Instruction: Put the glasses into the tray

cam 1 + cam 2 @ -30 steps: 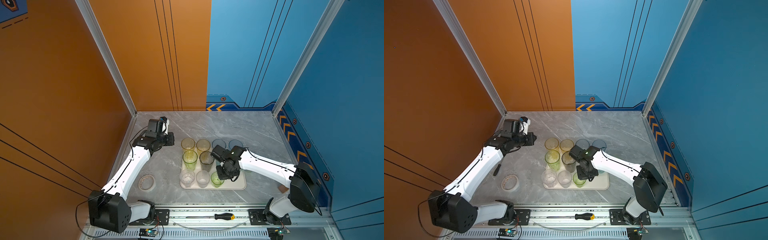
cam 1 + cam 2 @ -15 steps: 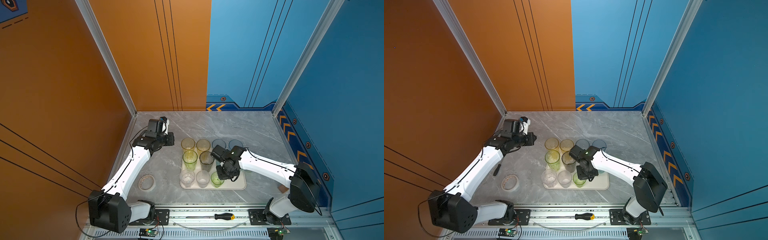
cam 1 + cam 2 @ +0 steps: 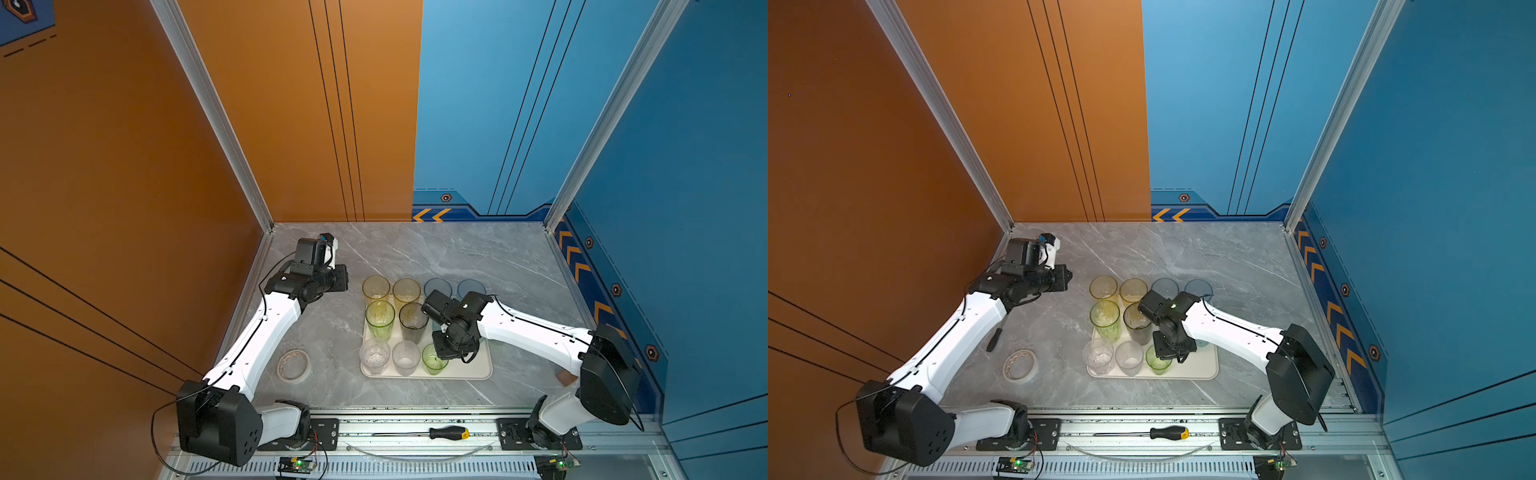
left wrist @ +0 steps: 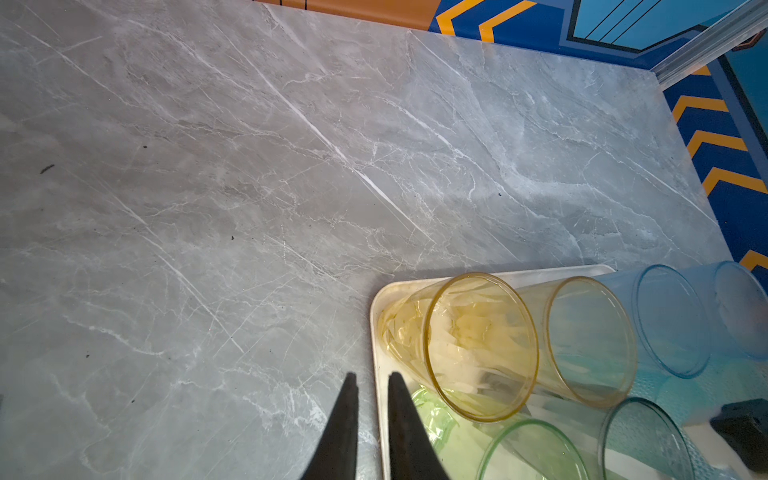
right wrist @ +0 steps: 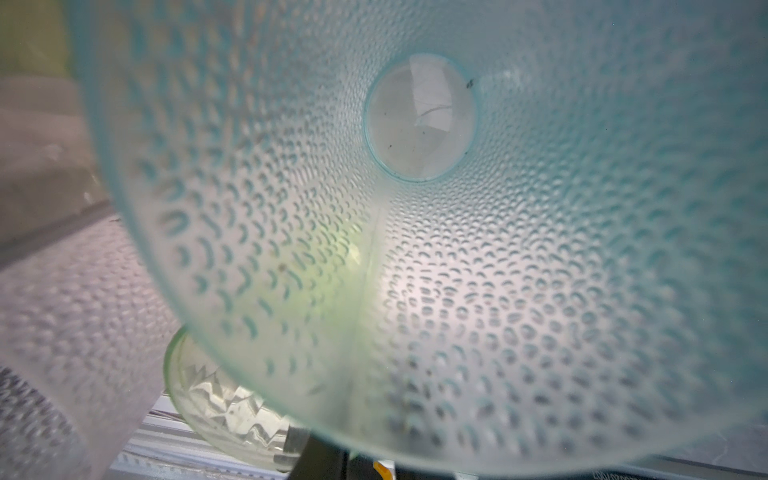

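1. Almost nothing moves over the last second. In both top views the arms stand as before, and the right wrist at most settles a touch over the tray (image 3: 473, 372).
2. The right pincer (image 3: 453, 351) hangs low over the tray's front row. Its wrist camera looks straight into a teal glass (image 5: 415, 249) that fills the view. The fingers are hidden, so I cannot tell whether it grips the green glass.
3. The left pincer (image 4: 371, 376) hovers just beside the tray's far left corner, fingers nearly together and empty.
4. Done: the glasses (image 3: 376, 286) stand upright in rows on the tray. Two yellow and, it seems, two blue are at the back, a yellow-green and a grey in the middle, and two clear and a green in front.
5. Left: by my reading, only the green glass needs releasing. No glass shows loose on the bench (image 3: 415, 249), though the arms hide parts of it.
6. The bench is grey and marble-veined, with a tape roll (image 3: 294, 365) left of the tray. A screwdriver (image 3: 449, 433) lies on the front rail. The walls are orange to the left and blue to the right.
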